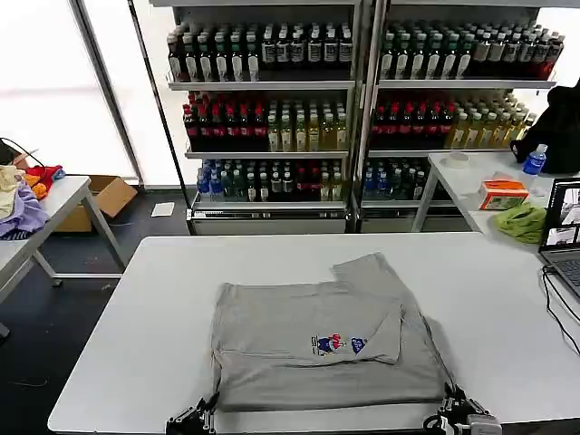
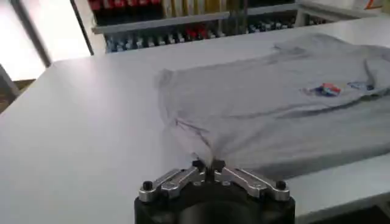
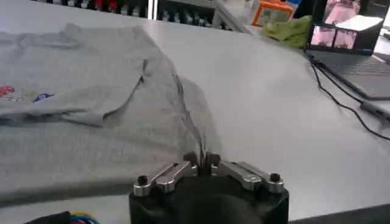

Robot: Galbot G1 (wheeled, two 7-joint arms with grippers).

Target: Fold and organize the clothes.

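Head view: shirt flat on table, partly folded. Left end effector and right end effector each clenched on a near hem corner (presumably for folding forward, away from robot).

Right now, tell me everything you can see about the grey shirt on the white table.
The grey shirt looks like soft cotton, lying flat and partly folded near the white table's front edge, with one sleeve doubled over it beside a small red-and-blue chest print. The left gripper is shut on its near left corner, the right gripper on its near right corner, each puckering the fabric.
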